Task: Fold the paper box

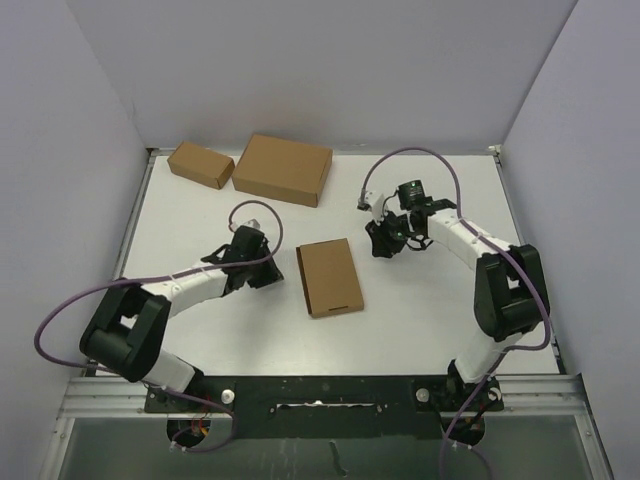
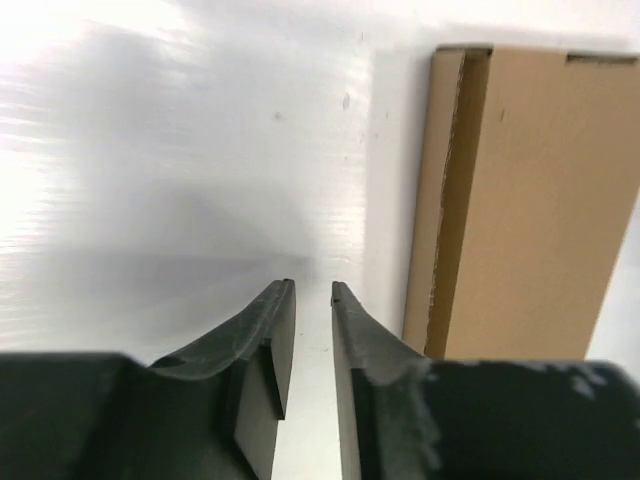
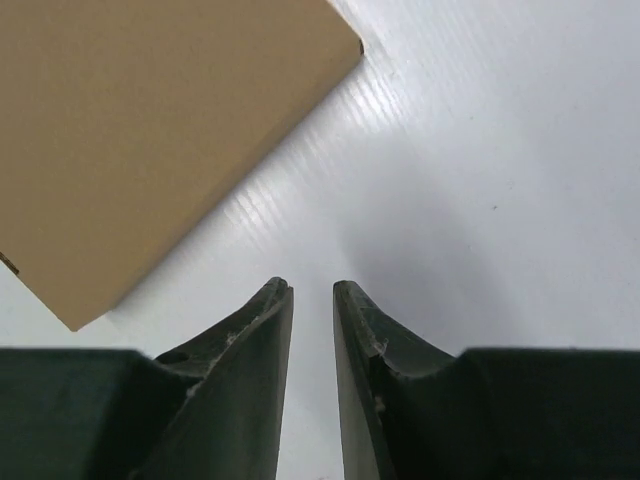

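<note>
The paper box (image 1: 330,277) lies closed and flat in the middle of the table, a shallow plain brown mailer with its slot edge toward the near side. My left gripper (image 1: 271,273) moves low over the table just left of the box and apart from it. Its jaws are almost together and hold nothing. In the left wrist view the box (image 2: 530,200) shows to the right of my gripper (image 2: 313,288). My right gripper (image 1: 382,242) is right of the box's far corner, jaws also nearly together and empty. In the right wrist view the box (image 3: 150,130) lies up left of my gripper (image 3: 311,285).
A larger thick cardboard box (image 1: 283,169) and a small cardboard box (image 1: 201,164) stand at the back left of the white table (image 1: 420,320). Pale walls close in the left, back and right sides.
</note>
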Robot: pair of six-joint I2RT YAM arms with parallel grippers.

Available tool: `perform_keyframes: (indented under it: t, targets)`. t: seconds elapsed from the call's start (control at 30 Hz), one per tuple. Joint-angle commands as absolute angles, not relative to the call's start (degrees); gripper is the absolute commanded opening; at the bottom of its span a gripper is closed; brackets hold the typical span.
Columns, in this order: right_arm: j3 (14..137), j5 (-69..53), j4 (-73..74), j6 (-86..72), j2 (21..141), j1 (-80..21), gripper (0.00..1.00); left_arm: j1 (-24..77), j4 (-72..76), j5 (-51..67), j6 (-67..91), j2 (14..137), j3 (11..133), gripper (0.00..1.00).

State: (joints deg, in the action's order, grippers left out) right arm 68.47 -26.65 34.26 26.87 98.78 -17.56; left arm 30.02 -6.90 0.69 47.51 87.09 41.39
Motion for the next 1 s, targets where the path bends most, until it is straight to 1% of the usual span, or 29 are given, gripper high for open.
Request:
perform_keyframes:
  t: [0.0, 0.07, 0.17, 0.27, 0.57, 0.87, 0.97]
  targets:
    - [70.54, -29.69, 29.84, 20.53, 96.91, -18.18, 0.25, 26.73, -3.68, 3.28, 43.1, 80.72, 42.45, 0.24]
    - [72.27, -22.11, 28.25, 15.37, 98.8, -18.89, 0.23, 25.78, -7.42, 2.7, 41.86, 82.29, 46.19, 0.24]
    - [77.26, -21.91, 30.34, 12.86, 103.81, -18.52, 0.2, 24.98, -13.87, 1.18, 40.74, 87.58, 52.38, 0.15]
    - [79.67, -22.28, 30.83, 11.38, 108.09, -18.74, 0.16, 24.54, -15.8, 1.38, 39.95, 93.45, 56.79, 0.11]
    - [85.68, -20.69, 33.03, 9.9, 114.68, -20.68, 0.12, 25.04, -18.27, 2.8, 39.73, 107.5, 67.29, 0.07]
    - [87.12, -19.65, 33.16, 9.04, 116.58, -25.8, 0.11, 28.22, -18.17, 4.21, 41.77, 112.12, 72.77, 0.06]
    - [87.88, -20.89, 33.54, 8.1, 116.49, -27.65, 0.1, 30.83, -18.24, 4.43, 43.14, 112.55, 74.79, 0.06]
